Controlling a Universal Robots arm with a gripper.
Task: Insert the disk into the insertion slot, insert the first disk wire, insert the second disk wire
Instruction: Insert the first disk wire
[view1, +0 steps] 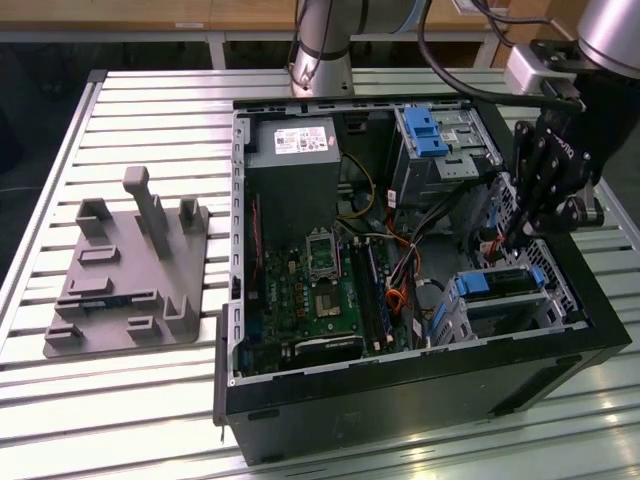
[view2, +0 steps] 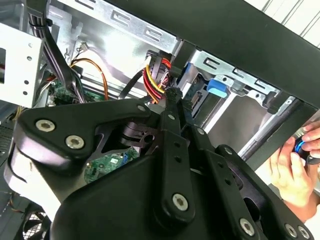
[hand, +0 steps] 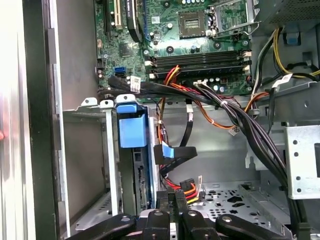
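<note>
- Surface: a silver slatted metal table. In the exterior view a grey fixture plate with upright posts sits toward 9 o'clock, and an open black computer case toward 3 o'clock.
- Room: a person's hand shows outside the case wall in the second wrist view, closed round a small blue item.
- Writing: the white label on the grey power supply, at 11 o'clock inside the case, carries print too small for me to read. The same goes for the white tag on the black cable bundle.
- The disk: it is seated in the insertion slot, at 4 o'clock inside the case. Its bright blue carrier tab faces the open side, and its thin edge shows below the tab in the first wrist view.
- The slot is grey sheet metal, well apart from the taller bay with a blue latch at 1 o'clock.
- My gripper hangs inside the case just beside the slot, fingers drawn together at the tips.
- A red and yellow wire plug lies right at my fingertips. I cannot tell whether I am pinching it.
</note>
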